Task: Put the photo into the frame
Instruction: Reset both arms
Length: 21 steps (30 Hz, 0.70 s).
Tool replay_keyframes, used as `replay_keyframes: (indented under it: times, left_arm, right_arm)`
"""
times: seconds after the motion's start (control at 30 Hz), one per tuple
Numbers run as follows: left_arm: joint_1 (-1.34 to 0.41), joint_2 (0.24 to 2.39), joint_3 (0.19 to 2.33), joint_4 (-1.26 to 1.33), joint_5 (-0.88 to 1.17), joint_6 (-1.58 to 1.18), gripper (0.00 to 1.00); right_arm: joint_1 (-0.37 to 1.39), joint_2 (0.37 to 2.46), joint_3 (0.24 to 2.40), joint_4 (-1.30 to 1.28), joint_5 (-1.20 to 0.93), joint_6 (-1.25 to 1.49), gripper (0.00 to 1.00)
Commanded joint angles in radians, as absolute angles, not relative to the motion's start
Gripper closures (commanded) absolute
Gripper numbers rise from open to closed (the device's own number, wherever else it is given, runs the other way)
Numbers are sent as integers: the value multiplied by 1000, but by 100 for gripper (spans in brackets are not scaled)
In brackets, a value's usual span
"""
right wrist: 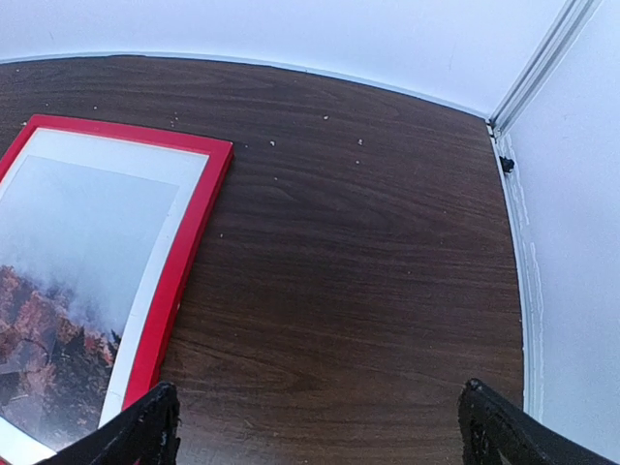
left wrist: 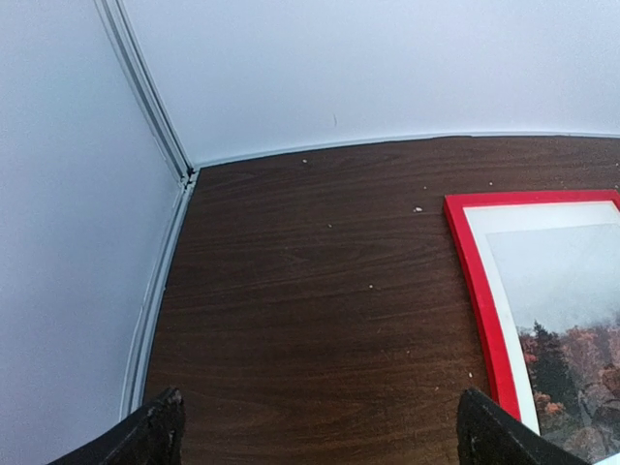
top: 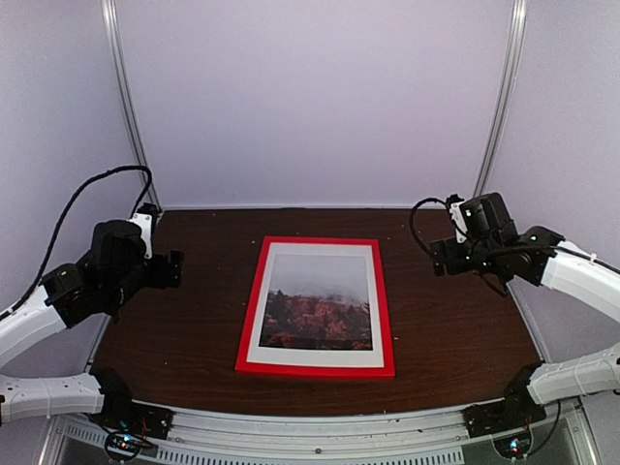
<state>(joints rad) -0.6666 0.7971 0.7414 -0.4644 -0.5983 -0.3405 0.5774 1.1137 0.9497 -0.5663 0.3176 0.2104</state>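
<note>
Lengthwise near-to-far, frame [top: 315,369] flat, photo [top: 317,308] inside

Dark wood-grain table [top: 194,329] — pale lilac walls [top: 310,97] on three sides.

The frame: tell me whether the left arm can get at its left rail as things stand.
Probably yes. The left claw is open and empty, and nothing but tabletop lies between it and the frame.

frame [left wrist: 477,291]: cut by both wrist views' edges | jaws: only tips show | pale specks [left wrist: 418,209]: too small to identify
</note>
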Motion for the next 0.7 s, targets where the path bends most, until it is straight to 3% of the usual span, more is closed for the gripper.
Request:
replay_keyframes:
  times: [0.0, 0.67]
  left_arm:
    - [-663, 803, 724, -404, -572, -320, 2]
    - [-663, 795, 712, -385, -544, -326, 2]
  right_arm:
    - [576, 996, 851, -486, 362, 184, 0]
    - [574, 900, 807, -488, 374, 166, 0]
